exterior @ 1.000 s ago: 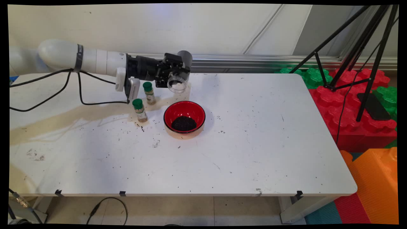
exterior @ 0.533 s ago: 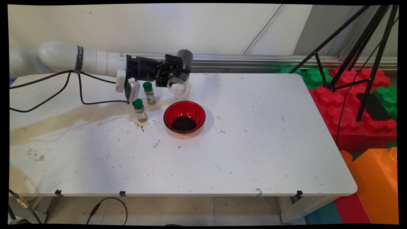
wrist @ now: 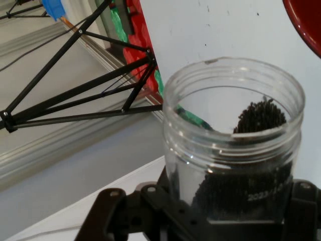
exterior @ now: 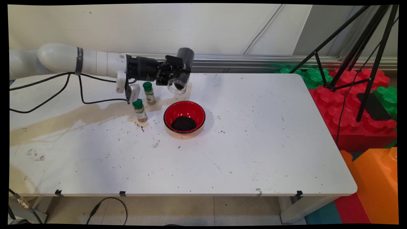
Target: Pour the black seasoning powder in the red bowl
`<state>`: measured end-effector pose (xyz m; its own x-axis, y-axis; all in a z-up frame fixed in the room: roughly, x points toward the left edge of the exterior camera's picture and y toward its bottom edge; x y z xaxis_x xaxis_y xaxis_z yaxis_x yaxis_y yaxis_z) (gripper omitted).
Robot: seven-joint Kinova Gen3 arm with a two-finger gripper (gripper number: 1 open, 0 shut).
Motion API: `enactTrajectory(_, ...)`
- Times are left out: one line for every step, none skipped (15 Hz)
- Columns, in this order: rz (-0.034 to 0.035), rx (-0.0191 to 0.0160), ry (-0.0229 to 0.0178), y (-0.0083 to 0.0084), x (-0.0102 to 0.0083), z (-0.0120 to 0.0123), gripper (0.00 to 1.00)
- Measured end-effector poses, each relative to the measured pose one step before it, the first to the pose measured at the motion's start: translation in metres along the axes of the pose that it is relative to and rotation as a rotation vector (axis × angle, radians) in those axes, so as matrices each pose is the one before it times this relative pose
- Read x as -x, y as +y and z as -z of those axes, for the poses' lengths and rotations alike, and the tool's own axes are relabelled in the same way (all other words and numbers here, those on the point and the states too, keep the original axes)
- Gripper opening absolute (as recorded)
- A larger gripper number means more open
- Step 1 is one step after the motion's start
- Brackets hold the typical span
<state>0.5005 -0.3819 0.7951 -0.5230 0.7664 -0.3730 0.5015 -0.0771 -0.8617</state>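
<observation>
Since a second ago I've seen the jar (exterior: pixel 181 70) tip further, its closed end rising toward the wall. In the main view my gripper (exterior: pixel 173 73) is clamped round the clear jar, holding it tilted above the table (exterior: pixel 254 143), just behind the red bowl (exterior: pixel 184 118) of dark grains. Two green-capped spice bottles (exterior: pixel 140 110) stand left of the bowl. In the hand view the jar (wrist: pixel 233 145) sits between the fingers (wrist: pixel 303 211), dark grains piled inside.

Red bowl (wrist: pixel 307 26) cut off at hand view's corner, end effector (wrist: pixel 235 211) fingertips round jar (wrist: pixel 233 145)
</observation>
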Motion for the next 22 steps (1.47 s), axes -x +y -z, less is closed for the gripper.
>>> enactTrajectory(-0.00954,-0.00156,-0.00099,-0.00007,-0.00058,0.00004,0.0)
enactTrajectory(-0.0066,-0.00112,-0.0004,-0.00011,-0.00042,0.00002,0.0)
enactTrajectory(-0.00942,-0.00187,-0.00029,-0.00029,-0.00068,-0.00014,0.0)
enactTrajectory(-0.00637,-0.00133,-0.00045,-0.00025,-0.00051,-0.00002,0.0)
enactTrajectory(-0.00945,-0.00195,-0.00072,-0.00034,-0.00074,0.00011,0.0)
enactTrajectory(-0.00675,-0.00129,-0.00033,-0.00025,-0.00047,0.00003,0.0)
enactTrajectory(-0.01023,-0.00188,-0.00033,-0.00031,-0.0007,0.00002,0.0)
enactTrajectory(-0.01179,-0.00205,-0.00051,-0.00032,-0.00079,0.00008,0.0)
enactTrajectory(-0.01125,-0.00197,-0.00038,-0.00057,-0.00088,0.00012,0.0)
enactTrajectory(-0.00979,-0.0015,-0.00065,-0.00047,-0.00068,0.00022,0.0)
enactTrajectory(-0.00625,-0.00081,-0.00009,-0.00023,-0.00048,0.00009,0.0)
enactTrajectory(-0.00965,-0.00135,-0.00061,-0.00046,-0.00057,0.00012,0.0)
enactTrajectory(-0.006,-0.0008,-0.00032,-0.00033,-0.0004,0.00008,0.0)
enactTrajectory(-0.00989,-0.00125,-0.00049,-0.00046,-0.00052,0.00004,0.0)
enactTrajectory(-0.00603,-0.00081,-0.00046,-0.00029,-0.00036,0.00012,0.0)
enactTrajectory(-0.0099,-0.00108,-0.00086,-0.00044,-0.00056,0.00028,0.0)
enactTrajectory(-0.00608,-0.00069,-0.00024,-0.00033,-0.00041,0.0001,0.0)
enactTrajectory(-0.00992,-0.00098,-0.00042,-0.00046,-0.00053,0.00006,0.0)
enactTrajectory(-0.00619,-0.00057,-0.00041,-0.00027,-0.00034,0.00008,0.0)
enactTrajectory(-0.00895,-0.00084,-0.0005,-0.00032,-0.00051,0.00012,0.0)
enactTrajectory(-0.01157,-0.00116,-0.00093,-0.00038,-0.00052,0.0,0.0)
enactTrajectory(-0.0092,-0.00083,-0.00064,-0.00038,-0.00039,0.00006,0.0)
